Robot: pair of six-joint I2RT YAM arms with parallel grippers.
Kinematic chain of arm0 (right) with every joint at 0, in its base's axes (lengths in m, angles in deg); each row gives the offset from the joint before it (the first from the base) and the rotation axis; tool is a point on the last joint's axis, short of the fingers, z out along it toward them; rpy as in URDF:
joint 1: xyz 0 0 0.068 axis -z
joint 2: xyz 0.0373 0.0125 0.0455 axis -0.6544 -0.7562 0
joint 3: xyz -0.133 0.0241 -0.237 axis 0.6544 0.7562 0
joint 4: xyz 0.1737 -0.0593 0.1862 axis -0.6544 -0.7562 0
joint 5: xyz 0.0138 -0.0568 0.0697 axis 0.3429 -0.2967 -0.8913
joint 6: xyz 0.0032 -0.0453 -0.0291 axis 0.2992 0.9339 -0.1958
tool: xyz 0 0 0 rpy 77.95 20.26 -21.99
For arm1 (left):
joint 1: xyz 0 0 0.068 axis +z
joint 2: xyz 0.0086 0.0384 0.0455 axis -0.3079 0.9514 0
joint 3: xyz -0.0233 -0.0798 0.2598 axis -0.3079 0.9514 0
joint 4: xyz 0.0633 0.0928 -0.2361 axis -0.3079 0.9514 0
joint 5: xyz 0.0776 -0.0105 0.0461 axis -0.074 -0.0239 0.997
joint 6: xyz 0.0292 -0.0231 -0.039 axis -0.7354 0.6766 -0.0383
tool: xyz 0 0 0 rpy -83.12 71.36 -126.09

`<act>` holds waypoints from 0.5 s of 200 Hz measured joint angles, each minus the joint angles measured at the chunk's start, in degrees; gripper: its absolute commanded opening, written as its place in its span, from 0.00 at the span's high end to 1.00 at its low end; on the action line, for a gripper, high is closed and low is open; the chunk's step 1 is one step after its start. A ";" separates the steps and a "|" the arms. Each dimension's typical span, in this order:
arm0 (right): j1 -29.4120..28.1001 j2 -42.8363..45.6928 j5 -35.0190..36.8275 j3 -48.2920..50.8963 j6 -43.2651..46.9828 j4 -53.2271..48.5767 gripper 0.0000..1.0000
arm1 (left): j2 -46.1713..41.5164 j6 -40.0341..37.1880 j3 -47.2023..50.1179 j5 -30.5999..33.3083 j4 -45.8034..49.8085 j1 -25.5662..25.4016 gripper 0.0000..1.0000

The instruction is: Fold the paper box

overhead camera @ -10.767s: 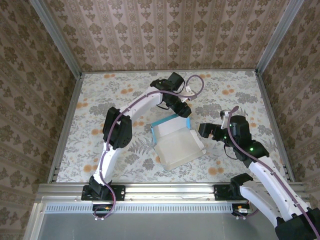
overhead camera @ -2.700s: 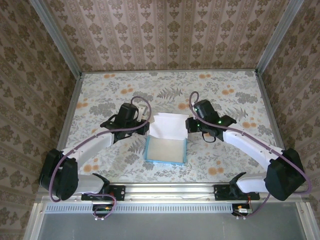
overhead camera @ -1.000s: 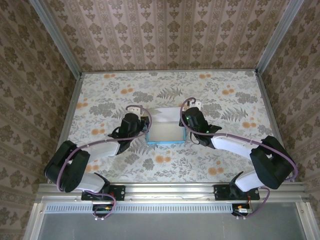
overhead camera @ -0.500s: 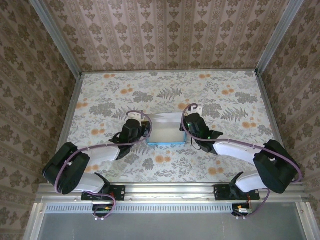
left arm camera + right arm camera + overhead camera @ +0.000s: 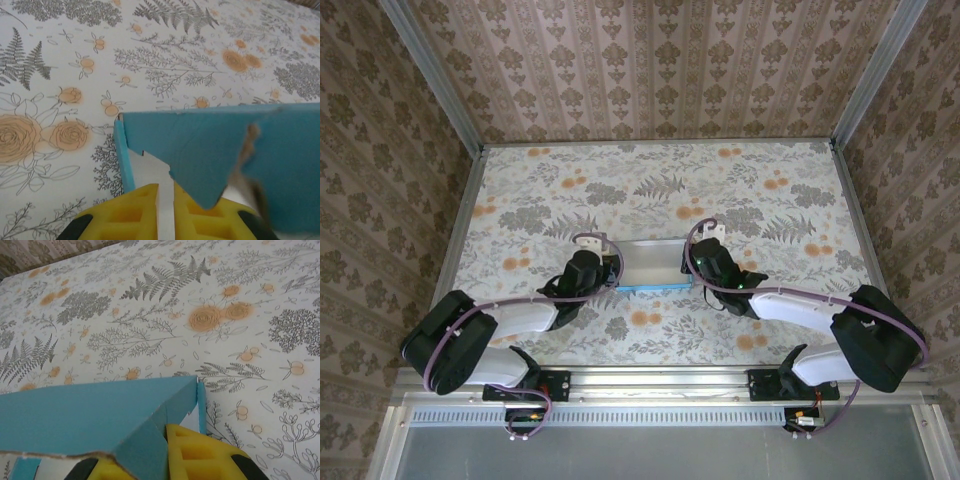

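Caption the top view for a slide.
Blue box pinched at opposite ends by the left arm and right arm on a floral table.

Bright even light, blurred foreground

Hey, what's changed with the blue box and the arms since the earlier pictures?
Both arms swung in; the left gripper and right gripper now pinch the paper box at its ends. Its raised off-white flap has not folded down yet. The floral table is unchanged.
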State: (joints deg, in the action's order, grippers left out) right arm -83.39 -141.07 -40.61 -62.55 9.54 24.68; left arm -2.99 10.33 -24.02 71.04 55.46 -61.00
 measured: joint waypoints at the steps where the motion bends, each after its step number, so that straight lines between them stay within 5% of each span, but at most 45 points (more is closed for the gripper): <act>1: -0.02 0.00 0.00 0.04 -0.02 0.00 0.88 | -0.02 0.02 0.02 -0.02 0.00 -0.02 0.85; 67: -0.83 1.27 0.00 2.71 -0.90 -0.70 0.88 | -1.07 0.31 1.31 -0.02 0.20 -0.46 0.85; 100: -0.83 1.51 -0.02 2.75 -0.68 -1.49 0.88 | -3.02 0.04 1.29 -0.52 2.54 -0.46 0.75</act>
State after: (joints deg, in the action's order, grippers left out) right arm -84.22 -139.56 -40.63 -59.80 8.86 23.20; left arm -6.01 10.38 -22.73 70.52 57.99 -61.46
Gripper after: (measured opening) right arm 0.124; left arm 0.222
